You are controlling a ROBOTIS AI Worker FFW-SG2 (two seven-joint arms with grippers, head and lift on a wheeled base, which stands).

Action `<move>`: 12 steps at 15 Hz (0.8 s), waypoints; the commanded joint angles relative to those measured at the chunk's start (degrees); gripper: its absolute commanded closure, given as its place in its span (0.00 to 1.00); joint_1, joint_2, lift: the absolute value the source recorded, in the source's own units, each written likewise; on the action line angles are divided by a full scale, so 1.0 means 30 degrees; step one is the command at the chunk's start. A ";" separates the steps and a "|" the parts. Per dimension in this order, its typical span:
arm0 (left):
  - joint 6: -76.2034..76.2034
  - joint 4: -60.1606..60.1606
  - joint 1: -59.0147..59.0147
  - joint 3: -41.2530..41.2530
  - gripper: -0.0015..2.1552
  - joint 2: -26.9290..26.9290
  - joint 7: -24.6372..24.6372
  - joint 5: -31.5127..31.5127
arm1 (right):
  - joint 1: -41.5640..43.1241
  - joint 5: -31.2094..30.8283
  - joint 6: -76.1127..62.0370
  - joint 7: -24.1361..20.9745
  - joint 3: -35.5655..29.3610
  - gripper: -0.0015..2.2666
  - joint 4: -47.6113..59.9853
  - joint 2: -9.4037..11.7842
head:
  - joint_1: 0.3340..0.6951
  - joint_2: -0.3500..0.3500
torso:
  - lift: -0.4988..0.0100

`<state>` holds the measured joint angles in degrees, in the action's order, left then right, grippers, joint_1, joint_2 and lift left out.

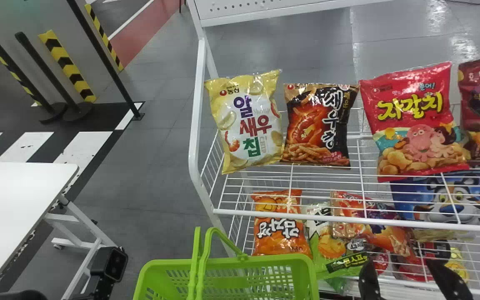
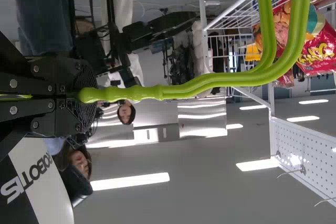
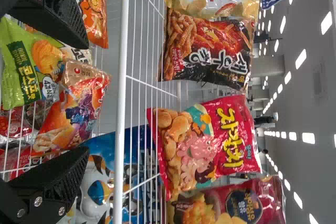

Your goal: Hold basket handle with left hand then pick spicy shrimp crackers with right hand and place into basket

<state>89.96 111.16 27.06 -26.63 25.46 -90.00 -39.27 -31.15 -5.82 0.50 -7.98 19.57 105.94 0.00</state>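
Left gripper (image 2: 86,96) pinches basket handle (image 2: 210,81); right gripper (image 1: 400,264) spread. Shrimp crackers (image 1: 318,125), its 11 o'clock: likely light, slick, crushable; we'd clasp mid-bag gently.

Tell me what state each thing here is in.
Left gripper: shut on the basket handle
Basket handle: raised
Basket: held up
Right gripper: open, empty
Spicy shrimp crackers: upright on upper shelf, looks sealed
Yellow bag: upright, looks sealed
Red octopus bag: upright, looks sealed
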 commanded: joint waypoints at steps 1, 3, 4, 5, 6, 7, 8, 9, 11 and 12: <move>0.0023 0.0007 0.0004 0.0000 0.99 -0.0049 -0.0189 0.0024 | 0.1740 -0.0080 0.1872 -0.0385 0.0831 0.06 0.0018 -0.0017 | 1.00 0.98 | 0.97; 0.0023 0.0007 0.0004 0.0000 0.99 -0.0049 -0.0189 0.0083 | 0.3116 0.0066 0.3336 -0.0415 0.1417 0.06 -0.0011 -0.0017 | 1.00 1.00 | 0.97; 0.0023 0.0007 0.0004 0.0000 0.99 -0.0049 -0.0189 0.0083 | 0.3732 0.0154 0.3922 -0.0444 0.1710 0.06 -0.0011 -0.0017 | 1.00 1.00 | 0.97; 0.0023 0.0007 0.0004 -0.0030 0.99 -0.0049 -0.0189 0.0083 | 0.4230 0.0096 0.4508 -0.0444 0.1827 0.06 -0.0041 -0.0017 | 1.00 1.00 | 0.97; 0.0023 0.0007 0.0004 -0.0030 0.99 -0.0078 -0.0189 0.0112 | 0.4991 0.0125 0.5036 -0.0590 0.2003 0.06 -0.0128 -0.0017 | 1.00 1.00 | 0.97; 0.0023 0.0007 0.0004 -0.0030 0.99 -0.0078 -0.0189 0.0112 | 0.5870 0.0154 0.5563 -0.0942 0.2238 0.06 -0.0509 -0.0017 | 1.00 1.00 | 0.97; 0.0023 0.0007 0.0004 -0.0030 0.99 -0.0078 -0.0189 0.0142 | 0.6720 0.0359 0.5856 -0.1264 0.2384 0.06 -0.1066 -0.0017 | 1.00 1.00 | 0.97; 0.0023 0.0007 0.0004 -0.0030 0.99 -0.0078 -0.0189 0.0142 | 0.7804 0.0506 0.5973 -0.1704 0.2618 0.06 -0.1916 -0.0017 | 1.00 1.00 | 0.97; 0.0023 0.0007 0.0034 -0.0030 0.99 -0.0078 -0.0189 0.0142 | 0.9503 0.0594 0.6735 -0.1879 0.2794 0.06 -0.3175 -0.0017 | 1.00 1.00 | 0.97; 0.0023 0.0007 0.0004 -0.0030 0.99 -0.0078 -0.0189 0.0171 | 1.0206 0.0594 0.6852 -0.1909 0.2911 0.06 -0.3615 -0.0017 | 1.00 1.00 | 0.97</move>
<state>89.96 111.18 27.07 -26.72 25.22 -90.00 -38.80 -3.70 -4.11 20.09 -13.66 27.87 97.17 0.00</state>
